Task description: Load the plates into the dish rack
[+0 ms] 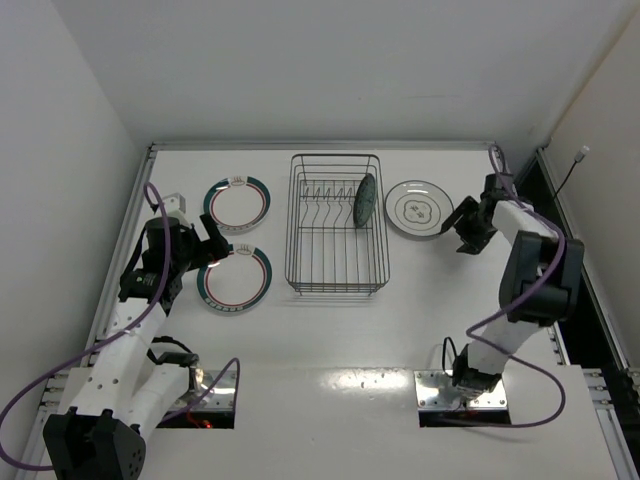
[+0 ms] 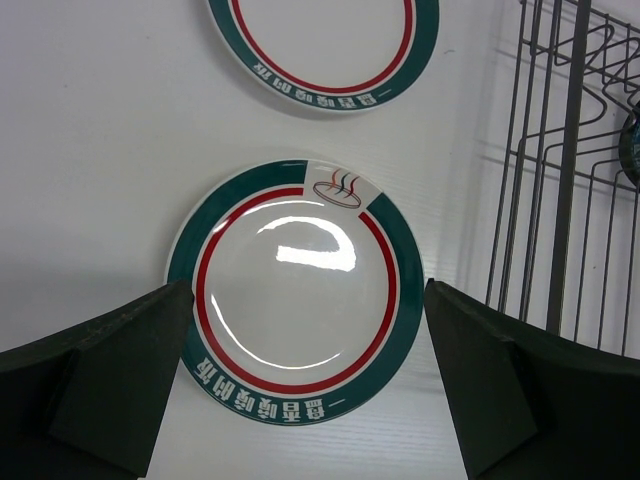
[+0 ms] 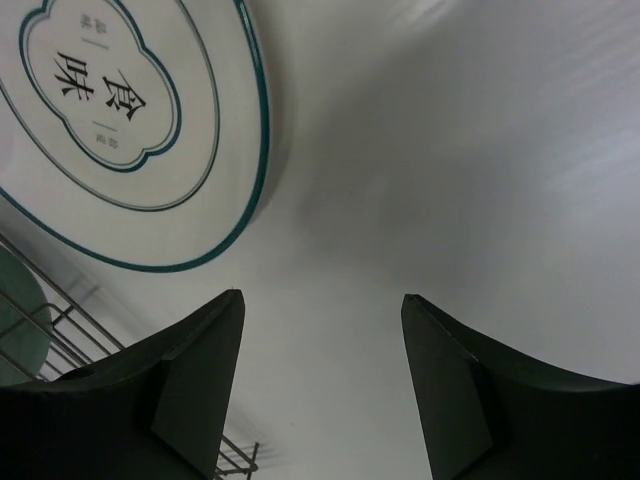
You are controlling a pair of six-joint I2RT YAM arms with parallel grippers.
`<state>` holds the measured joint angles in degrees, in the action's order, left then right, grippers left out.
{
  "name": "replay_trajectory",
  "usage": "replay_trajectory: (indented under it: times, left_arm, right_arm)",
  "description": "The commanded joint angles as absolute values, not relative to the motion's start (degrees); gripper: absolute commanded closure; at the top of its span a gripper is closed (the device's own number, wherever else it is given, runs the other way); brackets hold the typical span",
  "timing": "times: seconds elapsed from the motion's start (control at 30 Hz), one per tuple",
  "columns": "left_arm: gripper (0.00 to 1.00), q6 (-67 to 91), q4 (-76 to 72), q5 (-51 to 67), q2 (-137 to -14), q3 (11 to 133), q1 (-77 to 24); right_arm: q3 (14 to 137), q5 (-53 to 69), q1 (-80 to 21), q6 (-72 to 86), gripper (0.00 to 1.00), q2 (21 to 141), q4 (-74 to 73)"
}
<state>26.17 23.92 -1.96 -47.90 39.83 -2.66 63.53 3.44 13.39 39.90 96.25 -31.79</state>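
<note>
Left fingers spread as wide as they go, nothing held. They hang over the near banded plate, one tip off each side of its teal-and-red rim. The tips are well above the rim, not touching it. From above, that left gripper sits at the plate's left edge, above the white table.

The far banded plate lies flat just beyond it, apart from the near one; its lower rim shows at the top of my left wrist view.

The dish rack stands mid-table, its wires to the right of the near plate. The small teal patterned plate stands on edge among the tines at the rack's right side.

Right fingers are parted, only bare table between them, gripping nothing. From overhead, the right gripper sits just right of the white plate with centre marks, which lies flat beside the rack. On my right wrist camera that plate fills the upper left.
</note>
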Motion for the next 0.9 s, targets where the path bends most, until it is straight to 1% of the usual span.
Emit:
replay_trajectory:
  times: [0.0,0.07,0.3,0.4,0.43,0.5,0.53,0.6,0.67,0.7,0.77,0.8,0.83,0.87]
  left_arm:
    - [0.0,26.46,22.94,-2.37,-47.72,41.04,-3.25]
    - [0.0,26.46,22.94,-2.37,-47.72,41.04,-3.25]
    - [0.0,26.46,22.94,-2.37,-47.72,41.04,-3.25]
    - [0.0,26.46,22.94,-2.37,-47.72,41.04,-3.25]
    - [0.0,26.46,22.94,-2.37,-47.72,41.04,-3.25]
    - [0.0,26.46,22.94,-2.37,-48.33,41.04,-3.25]
    - [0.0,26.46,22.94,-2.37,-48.34,41.04,-3.25]
    - [0.0,26.46,22.94,-2.37,-48.34,41.04,-3.25]
    - [0.0,26.46,22.94,-2.37,-48.34,41.04,-3.25]
    - [0.0,26.46,22.94,-2.37,-48.34,41.04,-3.25]
    - [0.0,26.46,22.94,-2.37,-48.34,41.04,-3.25]
    - [0.0,26.46,22.94,-2.37,-48.34,41.04,-3.25]
    - [0.0,26.46,22.94,-2.37,-48.34,41.04,-3.25]
    - [0.0,26.46,22.94,-2.37,-48.34,41.04,-3.25]
  right_arm:
    - [66.95,16.96,12.92,40.42,0.39,100.97,-22.15]
    - [67.5,18.19,12.92,41.74,0.41,104.92,-20.4]
    - [69.7,18.19,12.92,47.02,0.45,113.19,-17.93]
    - [70.31,18.19,12.39,47.02,0.51,115.13,-17.93]
    - [70.92,18.19,12.39,47.02,0.61,116.18,-17.41]
    - [70.93,18.19,12.39,46.49,0.74,116.89,-17.4]
    - [70.93,18.8,12.39,45.89,0.9,116.89,-18.1]
    - [70.41,18.81,13.1,45.18,1.0,116.89,-18.63]
    - [70.4,16.63,13.1,43.51,1.0,114.71,-20.63]
    - [70.4,15.22,13.1,42.98,1.0,111.39,-21.44]
    - [69.79,8.73,12.49,42.98,1.0,105.94,-22.76]
    - [69.79,6.27,11.26,42.98,1.0,102.69,-23.37]
    - [68.65,1.11,10.21,43.59,1.0,95.61,-23.38]
    - [68.64,-2.16,8.98,43.59,1.0,92.41,-23.38]
